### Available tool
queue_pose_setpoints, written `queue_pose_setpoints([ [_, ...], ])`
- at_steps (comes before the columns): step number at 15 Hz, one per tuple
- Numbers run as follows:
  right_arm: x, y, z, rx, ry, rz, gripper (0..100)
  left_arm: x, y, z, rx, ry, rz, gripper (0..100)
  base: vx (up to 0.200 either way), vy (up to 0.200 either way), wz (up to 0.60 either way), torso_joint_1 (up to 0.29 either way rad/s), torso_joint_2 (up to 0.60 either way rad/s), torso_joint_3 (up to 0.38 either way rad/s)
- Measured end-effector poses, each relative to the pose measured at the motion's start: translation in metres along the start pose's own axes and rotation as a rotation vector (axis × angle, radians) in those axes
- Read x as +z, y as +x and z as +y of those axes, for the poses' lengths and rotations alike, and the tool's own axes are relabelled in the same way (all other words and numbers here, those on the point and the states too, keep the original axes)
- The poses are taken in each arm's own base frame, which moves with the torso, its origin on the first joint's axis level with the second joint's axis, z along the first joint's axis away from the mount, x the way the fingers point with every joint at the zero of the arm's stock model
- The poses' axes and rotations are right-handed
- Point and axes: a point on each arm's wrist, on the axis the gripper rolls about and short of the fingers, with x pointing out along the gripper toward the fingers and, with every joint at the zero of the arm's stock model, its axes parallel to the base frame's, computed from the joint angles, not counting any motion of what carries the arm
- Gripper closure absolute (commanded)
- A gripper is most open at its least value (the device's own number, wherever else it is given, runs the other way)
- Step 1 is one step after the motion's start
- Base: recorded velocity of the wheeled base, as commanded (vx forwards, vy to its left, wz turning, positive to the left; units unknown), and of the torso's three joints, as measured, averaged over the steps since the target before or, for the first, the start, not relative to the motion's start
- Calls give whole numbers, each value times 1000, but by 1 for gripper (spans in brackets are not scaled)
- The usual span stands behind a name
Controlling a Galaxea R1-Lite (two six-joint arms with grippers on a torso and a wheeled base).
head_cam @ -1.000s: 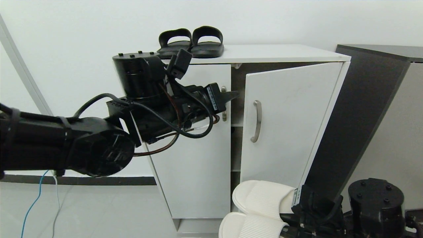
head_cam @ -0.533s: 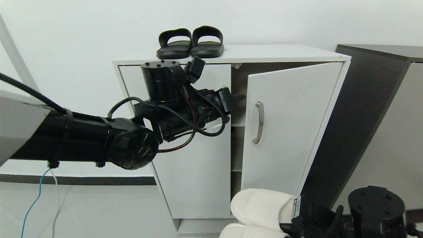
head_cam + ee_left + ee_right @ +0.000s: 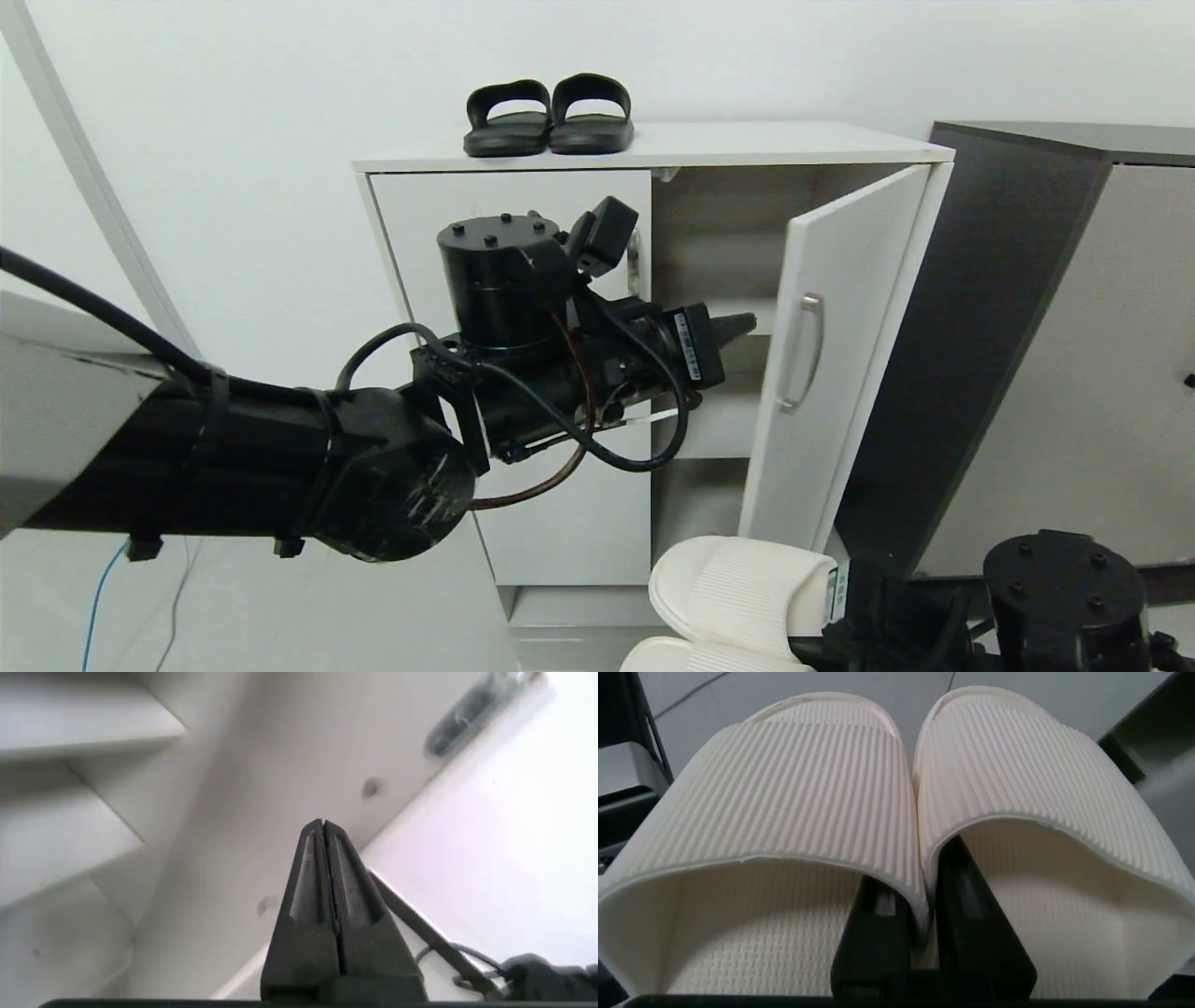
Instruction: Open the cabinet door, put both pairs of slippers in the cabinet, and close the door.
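— Where are the slippers?
— The black slippers (image 3: pixel 551 117) sit on the white cabinet (image 3: pixel 794 140) against the pale wall (image 3: pixel 233 140). The white slippers (image 3: pixel 738 579) are pinched in the right gripper (image 3: pixel 915 896), low before the open door (image 3: pixel 840 355).
— And the left gripper (image 3: pixel 742 327)?
— Closed tight and empty, at the cabinet's opening.

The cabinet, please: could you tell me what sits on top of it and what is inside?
On top of the cabinet stands a pair of black slippers. Through the open right door, white shelves show. The shut left door and the left gripper cover the rest.
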Motion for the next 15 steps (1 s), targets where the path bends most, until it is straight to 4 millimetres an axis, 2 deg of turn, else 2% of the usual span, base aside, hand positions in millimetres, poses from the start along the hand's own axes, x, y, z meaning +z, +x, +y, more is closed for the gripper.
queue_pose_setpoints([
  [3, 1, 1, -3, -15, 6, -3, 100, -1, -4, -1, 21, 0, -6, 100, 0, 0, 0, 0, 0, 0],
  [6, 1, 4, -16, -60, 29, -4, 100, -2, -25, -6, 51, 8, 0, 100, 0, 0, 0, 0, 0, 0],
  [9, 0, 5, -23, -87, 42, 2, 100, -7, -68, -11, 98, 60, 22, 100, 0, 0, 0, 0, 0, 0],
  [12, -1, 4, -31, -120, 55, 1, 100, -20, -130, -23, 185, 138, 22, 100, 0, 0, 0, 0, 0, 0],
  [15, 0, 4, -35, -135, 72, -13, 100, -34, -189, -34, 362, 194, -3, 100, 0, 0, 0, 0, 0, 0],
])
